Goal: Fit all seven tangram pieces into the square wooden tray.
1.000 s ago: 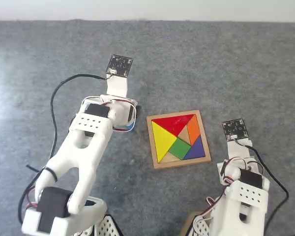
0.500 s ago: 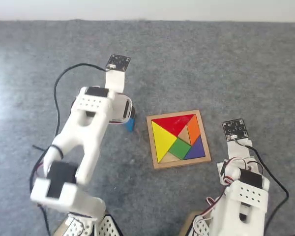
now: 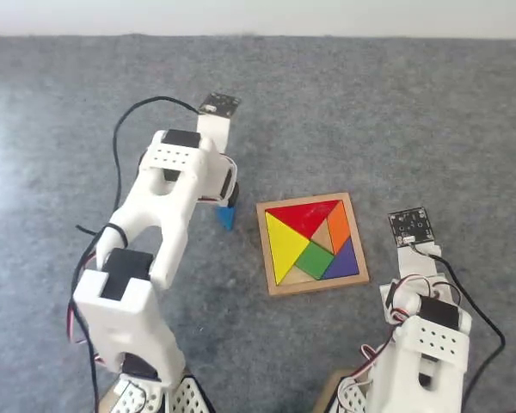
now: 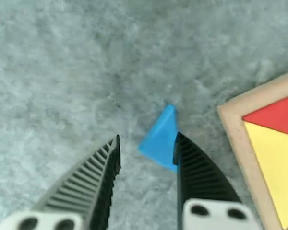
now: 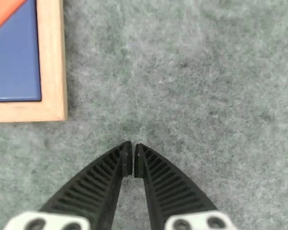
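Seen from above, a square wooden tray [image 3: 318, 285] lies on a grey felt table cover [image 3: 396, 112] between two white robot arms. The tray is mostly filled. A large red triangle [image 3: 305, 215] sits along its far edge and a large yellow triangle [image 3: 282, 245] along the side nearest the left arm. A green square [image 3: 314, 256] is in the middle. An orange parallelogram [image 3: 339, 225] and a violet-blue triangle [image 3: 346, 258] fill the side nearest the right arm. Two small triangular patches are plain wood colour, one between the red and green pieces, the other at the near edge beside the yellow. It cannot be told whether each is bare tray floor or an unpainted piece.

One piece is clearly outside: a small blue triangle [image 4: 162, 134] lies flat on the felt just beside the tray's left rim, not touching it. The left gripper [image 4: 147, 138] hangs over it with jaws spread. The triangle lies between them, close against one finger and not gripped. The right gripper [image 5: 133, 146] is pinched closed on nothing, low over bare felt near the tray corner that holds the violet-blue piece.

By this showing, five coloured pieces are placed. At least the blue triangle is left to be grasped, carried and turned to fit a small triangular gap. The task looks well past halfway but unfinished
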Robot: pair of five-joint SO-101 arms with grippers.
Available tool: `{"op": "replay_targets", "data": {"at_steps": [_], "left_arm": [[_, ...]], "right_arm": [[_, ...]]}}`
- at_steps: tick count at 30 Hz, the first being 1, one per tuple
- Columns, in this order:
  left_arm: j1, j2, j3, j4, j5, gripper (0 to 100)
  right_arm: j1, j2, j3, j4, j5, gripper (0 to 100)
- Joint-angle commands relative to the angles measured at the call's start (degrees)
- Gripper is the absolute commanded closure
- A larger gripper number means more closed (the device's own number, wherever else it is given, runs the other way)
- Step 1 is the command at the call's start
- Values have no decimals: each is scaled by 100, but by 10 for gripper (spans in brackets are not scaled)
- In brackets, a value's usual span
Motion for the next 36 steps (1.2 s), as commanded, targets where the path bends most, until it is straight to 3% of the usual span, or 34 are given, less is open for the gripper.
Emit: {"op": "replay_targets", "data": {"at_steps": [1, 36], "left_arm": [[202, -53, -224, 202, -88, 789], [211, 492, -180, -158, 123, 812]], "right_arm": [[40, -136, -35, 48, -35, 968], [40, -136, -26, 48, -26, 968]]}}
